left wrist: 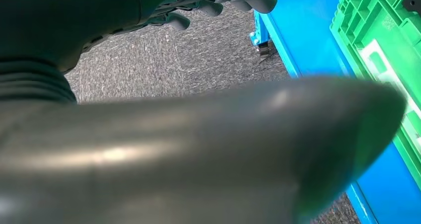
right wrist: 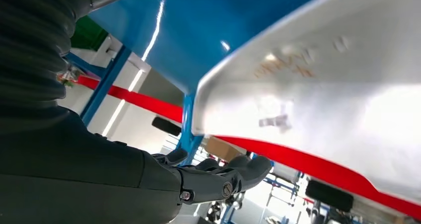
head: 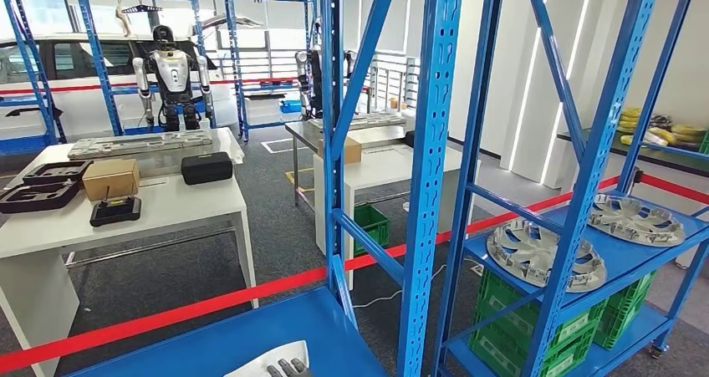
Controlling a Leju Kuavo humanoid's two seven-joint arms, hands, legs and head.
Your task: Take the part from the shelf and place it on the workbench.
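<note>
Currently, a white part (head: pixel 272 359) is seen on the blue shelf (head: pixel 251 331), with the right hand's (head: pixel 290 367) fingers laid on its near edge; whether it is gripped cannot be told. Beside the left hand (left wrist: pixel 208 5), hanging with fingers loosely curled and nothing held, a green crate (left wrist: pixel 382 40) is seen. Well beyond the right hand, a white workbench (head: pixel 192 206) is seen.

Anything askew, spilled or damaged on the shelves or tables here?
Nothing stands out. The two wheel covers lie flat on the blue shelf, and the boxes and trays sit squarely on the white table.
</note>
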